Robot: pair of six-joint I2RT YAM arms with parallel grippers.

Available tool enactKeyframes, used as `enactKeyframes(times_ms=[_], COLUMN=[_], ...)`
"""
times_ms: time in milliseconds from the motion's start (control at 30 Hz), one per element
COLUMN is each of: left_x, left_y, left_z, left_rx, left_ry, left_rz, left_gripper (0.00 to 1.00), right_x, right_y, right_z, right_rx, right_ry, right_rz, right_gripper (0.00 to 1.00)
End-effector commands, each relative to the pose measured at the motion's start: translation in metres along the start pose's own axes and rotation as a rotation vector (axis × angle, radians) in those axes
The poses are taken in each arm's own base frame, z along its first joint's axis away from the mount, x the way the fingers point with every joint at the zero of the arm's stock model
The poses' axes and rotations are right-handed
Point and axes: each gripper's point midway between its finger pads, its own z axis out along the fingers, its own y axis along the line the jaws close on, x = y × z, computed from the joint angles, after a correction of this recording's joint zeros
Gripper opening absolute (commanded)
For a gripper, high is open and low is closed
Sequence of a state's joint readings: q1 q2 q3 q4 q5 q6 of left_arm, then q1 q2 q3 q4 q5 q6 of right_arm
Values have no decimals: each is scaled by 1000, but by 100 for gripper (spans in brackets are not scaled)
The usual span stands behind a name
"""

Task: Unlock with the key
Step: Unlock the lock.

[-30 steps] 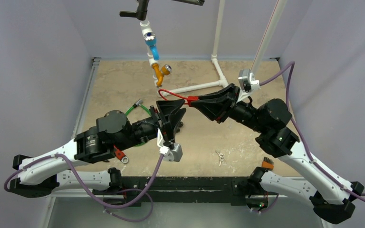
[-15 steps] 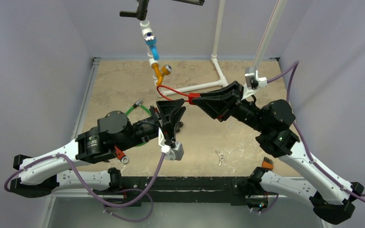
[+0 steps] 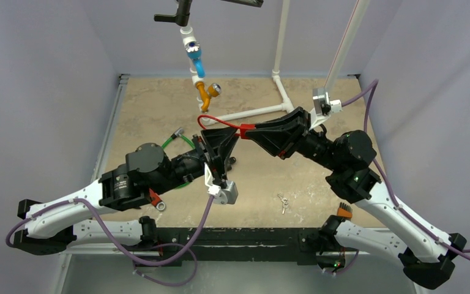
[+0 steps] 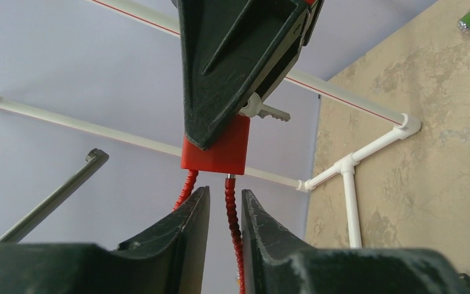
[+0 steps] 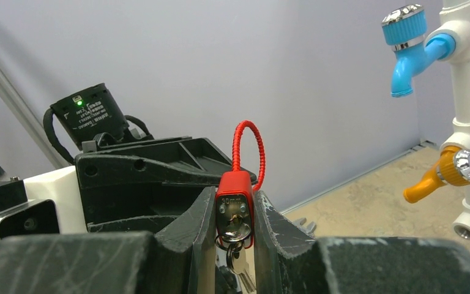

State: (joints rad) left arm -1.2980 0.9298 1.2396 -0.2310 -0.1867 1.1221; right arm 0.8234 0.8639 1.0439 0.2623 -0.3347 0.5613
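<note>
Low in the L-wrist frame, L fingers (image 4: 183, 239) stand narrow round one red cable (image 4: 233, 211) strand; can't tell if pinching. Beyond, mid-frame, R fingers (image 5: 186, 245) clamp the red padlock (image 5: 234, 187), key (image 5: 236, 236) in its slot. Risk: L tugs w/ key unturned, padlock twists out.

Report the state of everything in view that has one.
red padlock: cable looped; latched or not, cannot tell.
key: seated in the padlock's keyhole.
right pincer: shut on the padlock body.
left pincer: narrowly open around one strand of the red cable.
loose keys: lying untouched on the table.
</note>
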Motion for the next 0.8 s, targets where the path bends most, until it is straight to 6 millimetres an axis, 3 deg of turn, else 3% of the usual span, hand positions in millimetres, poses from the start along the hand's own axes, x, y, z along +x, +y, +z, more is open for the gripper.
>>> enactKeyframes(times_ms=[0, 100, 200, 400, 533, 767], left_x=[3, 5, 6, 9, 19, 32], left_y=[7, 8, 9, 14, 9, -6], left_z=[1, 1, 0, -3, -7, -12], left_rx=[-42, -51, -53, -56, -32, 8], left_ry=[10, 19, 22, 37, 72, 103], left_rz=[-14, -18, -24, -18, -9, 10], left_gripper=[20, 7, 0, 0, 0, 0], right_x=[-18, -18, -20, -17, -24, -2], right_y=[17, 19, 20, 12, 1, -20], right_z=[0, 0, -2, -8, -28, -40], right_rx=[-72, -84, -86, -32, 31, 129], right_ry=[-68, -72, -82, -42, -37, 89], right_rz=[10, 28, 28, -16, -54, -117], right_gripper=[0, 0, 0, 0, 0, 0])
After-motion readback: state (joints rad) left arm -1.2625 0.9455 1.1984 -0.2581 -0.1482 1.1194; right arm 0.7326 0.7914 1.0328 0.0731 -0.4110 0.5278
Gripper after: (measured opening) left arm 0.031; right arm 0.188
